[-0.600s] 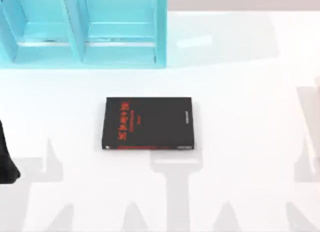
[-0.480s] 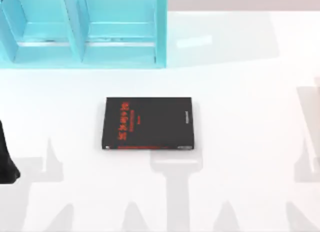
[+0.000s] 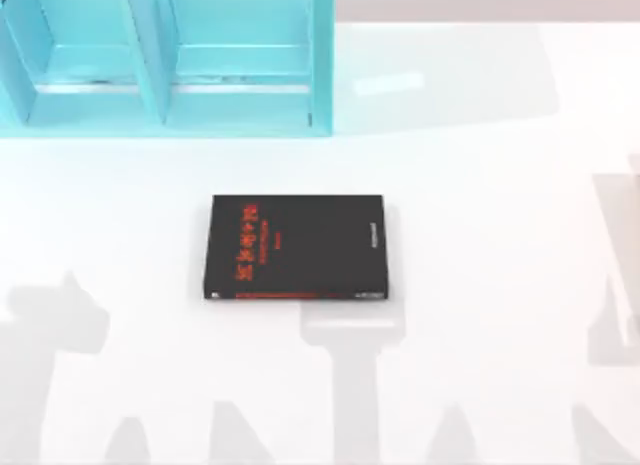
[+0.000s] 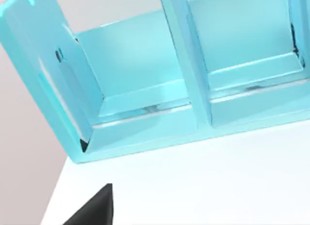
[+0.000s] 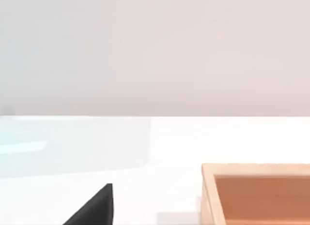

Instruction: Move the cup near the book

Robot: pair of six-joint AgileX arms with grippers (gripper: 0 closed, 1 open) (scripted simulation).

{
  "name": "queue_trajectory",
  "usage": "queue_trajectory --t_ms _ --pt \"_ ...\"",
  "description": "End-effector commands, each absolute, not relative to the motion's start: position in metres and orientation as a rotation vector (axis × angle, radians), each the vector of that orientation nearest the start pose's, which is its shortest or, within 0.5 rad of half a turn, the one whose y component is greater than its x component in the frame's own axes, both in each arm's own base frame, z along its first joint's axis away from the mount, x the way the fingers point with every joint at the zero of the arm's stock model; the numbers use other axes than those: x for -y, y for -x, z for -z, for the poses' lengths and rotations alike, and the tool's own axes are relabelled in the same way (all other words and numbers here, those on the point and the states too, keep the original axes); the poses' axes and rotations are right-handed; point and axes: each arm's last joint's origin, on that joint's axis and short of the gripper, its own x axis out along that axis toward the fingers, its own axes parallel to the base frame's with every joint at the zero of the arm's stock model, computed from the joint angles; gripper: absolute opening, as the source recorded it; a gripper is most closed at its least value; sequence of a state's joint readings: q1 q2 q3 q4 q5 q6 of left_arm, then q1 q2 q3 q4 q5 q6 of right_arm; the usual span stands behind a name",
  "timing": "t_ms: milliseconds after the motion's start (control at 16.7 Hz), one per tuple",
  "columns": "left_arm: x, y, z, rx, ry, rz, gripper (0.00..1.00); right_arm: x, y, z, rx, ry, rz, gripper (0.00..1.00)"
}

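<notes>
The book [image 3: 296, 247] lies flat in the middle of the white table, black with red lettering and a red strip along its near edge. The cup is out of view. A black tip of my left gripper [image 4: 94, 210] shows in the left wrist view, above the table's left side and facing the cyan shelf. In the right wrist view a black tip of my right gripper [image 5: 94, 208] hangs over the white table. Neither gripper is near the book.
A cyan shelf unit [image 3: 160, 55] with two open compartments stands at the back left, seen close up in the left wrist view as the shelf [image 4: 145, 89]. A light wooden box [image 5: 256, 191] sits on the table ahead of the right gripper.
The black shape of my left arm at the top view's left edge has gone out of that view, and its shadow on the table has shifted. The book has not moved.
</notes>
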State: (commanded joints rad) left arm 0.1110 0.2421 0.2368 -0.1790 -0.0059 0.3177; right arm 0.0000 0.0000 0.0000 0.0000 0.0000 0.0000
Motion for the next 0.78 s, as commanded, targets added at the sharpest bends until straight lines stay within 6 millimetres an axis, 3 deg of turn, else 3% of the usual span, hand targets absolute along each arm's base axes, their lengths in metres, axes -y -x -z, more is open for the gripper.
queue_trajectory --t_ms 420,780 --pt "-0.048 -0.150 -0.268 -0.654 -0.817 -0.020 1.00 0.001 -0.106 -0.160 0.000 0.000 0.000 1.00" --pt "-0.112 -0.203 -0.289 -1.064 -1.153 0.358 1.00 0.001 -0.106 -0.160 0.000 0.000 0.000 1.00"
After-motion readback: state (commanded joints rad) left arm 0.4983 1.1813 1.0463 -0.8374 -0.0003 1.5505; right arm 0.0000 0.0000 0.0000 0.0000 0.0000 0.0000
